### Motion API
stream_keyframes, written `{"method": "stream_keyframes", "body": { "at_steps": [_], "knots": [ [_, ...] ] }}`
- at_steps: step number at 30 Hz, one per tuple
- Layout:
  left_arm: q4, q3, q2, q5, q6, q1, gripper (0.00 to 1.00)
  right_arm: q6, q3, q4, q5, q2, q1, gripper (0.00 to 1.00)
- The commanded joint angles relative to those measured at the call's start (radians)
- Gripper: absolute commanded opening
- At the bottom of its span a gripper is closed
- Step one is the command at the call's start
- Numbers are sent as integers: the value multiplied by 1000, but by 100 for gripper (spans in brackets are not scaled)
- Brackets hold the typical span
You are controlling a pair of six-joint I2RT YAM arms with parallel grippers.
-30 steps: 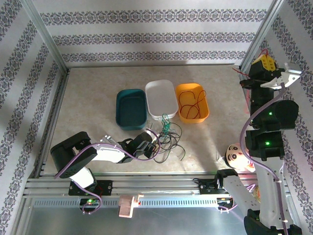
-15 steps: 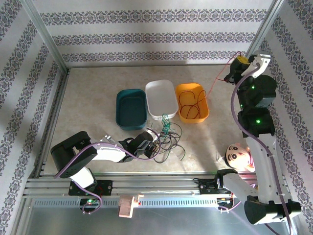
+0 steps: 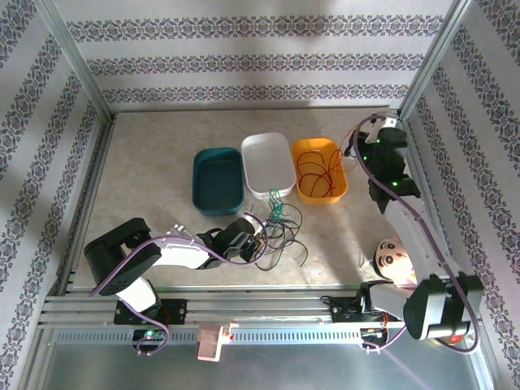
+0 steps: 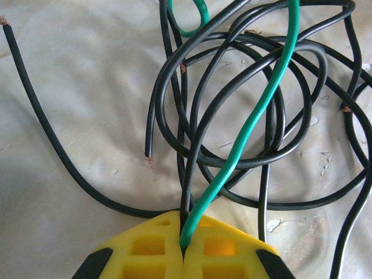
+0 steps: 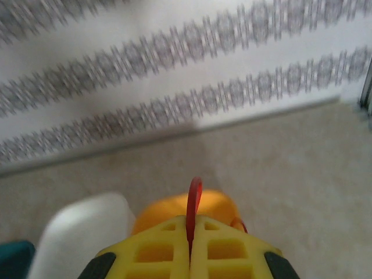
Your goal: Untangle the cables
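**Spotter:** Where are the cables (image 3: 280,226)?

**Me:** Bunched on the table (image 3: 146,179), about midway along and towards its near edge, just in front of the white tray (image 3: 268,158). Through my left wrist camera, the black cables (image 4: 174,87) loop over each other in rings. One loose black end trails off to the side and bare copper shows at the tips. A green cable (image 4: 250,125) snakes across the top of them.

**Spotter:** And your left gripper (image 3: 253,237)?

**Me:** Low at the tangle's left side, fingers pressed together on the green cable. It runs straight into the seam between them, and a black strand goes in alongside it.

**Spotter:** And the right side?

**Me:** My right gripper (image 3: 361,138) is out near the far right corner of the table, just beside the orange tray (image 3: 343,180). Its fingers are clamped together too, with a red cable (image 5: 193,200) pinched between them and arching up out of the seam. More red loops lie inside the orange tray.

**Spotter:** How are the trays laid out?

**Me:** Three in a row across the middle of the table: teal tray (image 3: 197,183) on the left, white in the centre, orange on the right, each touching the next. A cartoon-face toy (image 3: 396,258) lies by the near right corner, well apart from the tangle.
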Motion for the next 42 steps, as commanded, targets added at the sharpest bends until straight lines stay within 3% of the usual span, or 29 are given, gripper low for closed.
{"method": "stream_keyframes", "body": {
  "at_steps": [1,6,19,21,22,25,30,35,38,42],
  "knots": [
    [-77,9,25,42,9,10,0,5,-22,13,41,38,42,0],
    [-85,15,13,37,11,10,0,33,-25,19,100,138,71,0],
    [-104,16,-6,33,8,10,0,116,129,69,51,508,71,0],
    [-107,15,-10,30,9,9,0,128,146,66,50,533,72,3],
    [-109,15,-12,28,7,9,0,136,150,68,49,535,73,10],
    [-111,12,-22,25,7,9,0,135,143,71,83,505,84,36],
    [-116,19,-28,26,17,10,0,98,104,68,214,379,104,55],
    [-113,27,-30,29,29,9,0,74,30,33,203,209,109,57],
    [-99,27,-34,35,27,9,0,76,-43,-4,46,109,143,55],
    [-84,28,-35,47,33,8,0,27,-125,-76,-209,51,263,54]
  ]
}}
